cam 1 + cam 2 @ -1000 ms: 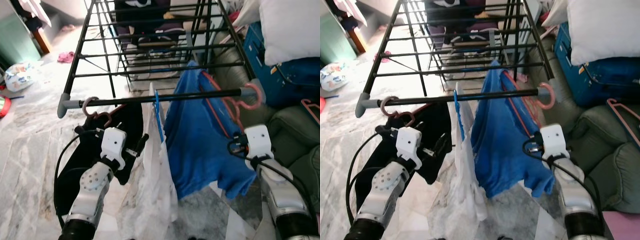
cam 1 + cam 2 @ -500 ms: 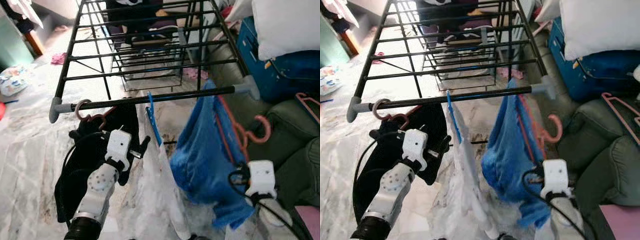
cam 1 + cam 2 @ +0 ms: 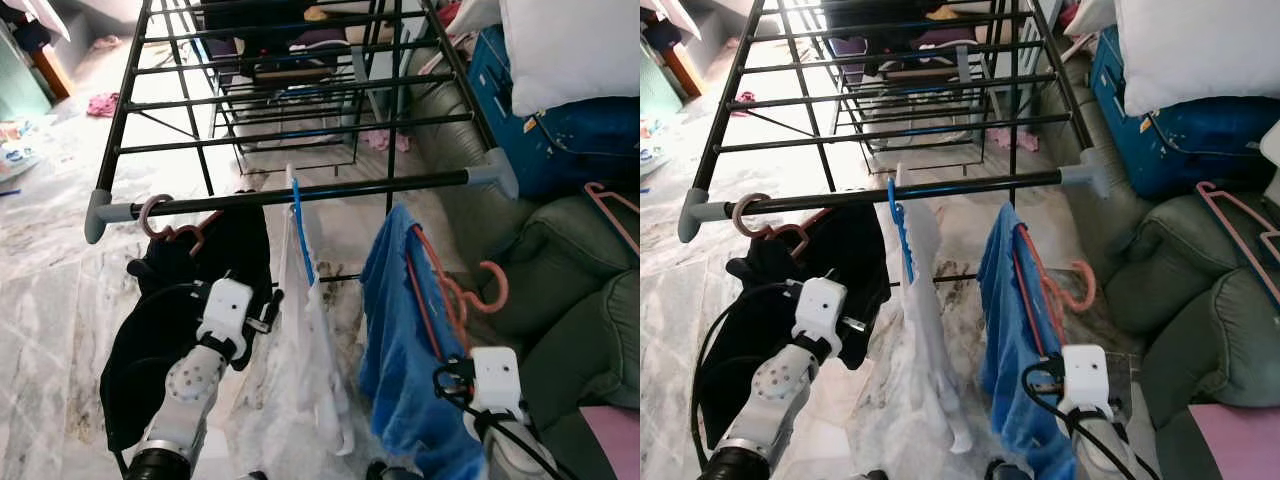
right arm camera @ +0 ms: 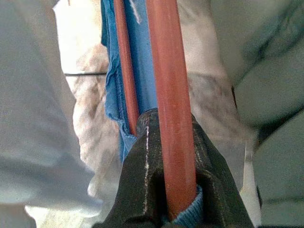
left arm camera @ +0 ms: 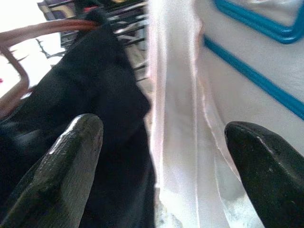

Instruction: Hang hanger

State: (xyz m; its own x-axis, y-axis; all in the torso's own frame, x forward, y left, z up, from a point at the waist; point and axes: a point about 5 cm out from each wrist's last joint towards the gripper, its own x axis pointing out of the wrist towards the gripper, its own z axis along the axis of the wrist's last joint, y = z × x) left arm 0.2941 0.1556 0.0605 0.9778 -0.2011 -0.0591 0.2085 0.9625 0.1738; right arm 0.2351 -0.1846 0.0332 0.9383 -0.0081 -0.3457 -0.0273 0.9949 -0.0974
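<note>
A salmon hanger [image 3: 452, 300] carrying a blue shirt [image 3: 395, 350] hangs in the air below the drying rack's front rail [image 3: 330, 190], its hook [image 3: 492, 290] free of the rail. My right gripper [image 4: 170, 142] is shut on the hanger's salmon bar [image 4: 171, 85], low beside the sofa. On the rail hang a pink hanger [image 3: 152, 212] with a black garment [image 3: 180, 310] and a blue hanger [image 3: 299, 228] with a white garment [image 3: 310, 350]. My left gripper [image 5: 161, 142] is open, its fingertips [image 5: 71, 156] between the black and white garments.
A green sofa [image 3: 580, 290] stands at the right with another pink hanger [image 3: 612, 212] lying on it. A blue box [image 3: 560, 140] and a white pillow [image 3: 570, 50] sit behind it. Marble floor [image 3: 50, 290] lies left of the rack; clothes lie beyond the rack.
The salmon hanger's hook was over the rail's right end; now it is off the rail and lower, in my right gripper. My left arm has hardly moved. The camera has shifted.
</note>
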